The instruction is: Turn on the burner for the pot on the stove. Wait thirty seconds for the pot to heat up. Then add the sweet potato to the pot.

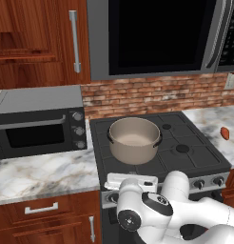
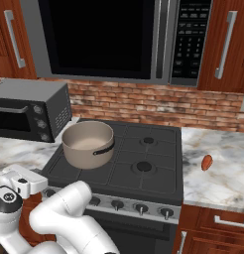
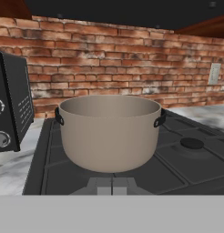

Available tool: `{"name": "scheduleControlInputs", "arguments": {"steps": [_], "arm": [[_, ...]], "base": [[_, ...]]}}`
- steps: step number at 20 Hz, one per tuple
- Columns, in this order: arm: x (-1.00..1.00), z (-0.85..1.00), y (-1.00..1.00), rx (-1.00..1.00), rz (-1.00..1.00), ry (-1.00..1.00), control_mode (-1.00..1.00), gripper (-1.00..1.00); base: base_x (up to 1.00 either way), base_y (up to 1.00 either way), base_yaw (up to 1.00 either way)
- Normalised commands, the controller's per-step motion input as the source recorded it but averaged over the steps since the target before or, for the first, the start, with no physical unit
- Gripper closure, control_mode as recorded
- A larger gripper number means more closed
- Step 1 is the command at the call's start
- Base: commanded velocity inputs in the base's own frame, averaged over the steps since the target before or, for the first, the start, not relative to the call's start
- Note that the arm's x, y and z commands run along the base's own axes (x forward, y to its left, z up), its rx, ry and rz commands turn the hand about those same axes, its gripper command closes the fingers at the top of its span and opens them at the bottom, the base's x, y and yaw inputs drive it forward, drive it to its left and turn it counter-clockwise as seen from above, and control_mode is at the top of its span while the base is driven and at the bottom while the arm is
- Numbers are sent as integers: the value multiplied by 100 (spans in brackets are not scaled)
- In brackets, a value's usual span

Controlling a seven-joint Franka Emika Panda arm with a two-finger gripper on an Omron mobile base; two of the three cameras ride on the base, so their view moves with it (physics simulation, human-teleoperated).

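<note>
From my remote seat, the pot (image 1: 134, 139) sits at ten o'clock on the stove (image 1: 195, 157). My gripper (image 1: 131, 181), apparently pressed together and empty, hovers by the front knobs. The sweet potato (image 1: 225, 133) lies at three o'clock on the counter (image 1: 43, 174). Turning the wrong knob would light an empty burner.

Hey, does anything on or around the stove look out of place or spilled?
Nothing spilled or damaged. The pot sits upright on the stove, and the sweet potato lies loose on the marble counter to its right.
</note>
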Motion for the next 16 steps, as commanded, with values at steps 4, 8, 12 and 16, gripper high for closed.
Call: {"name": "scheduleControlInputs", "arguments": {"steps": [4,8,12,16], "arm": [[0,0,0,0,0,0,-100,100],[0,0,0,0,0,0,-100,100],[0,0,0,0,0,0,-100,100],[0,0,0,0,0,0,-100,100]], "base": [[0,0,0],[0,0,0],[0,0,0],[0,0,0]]}}
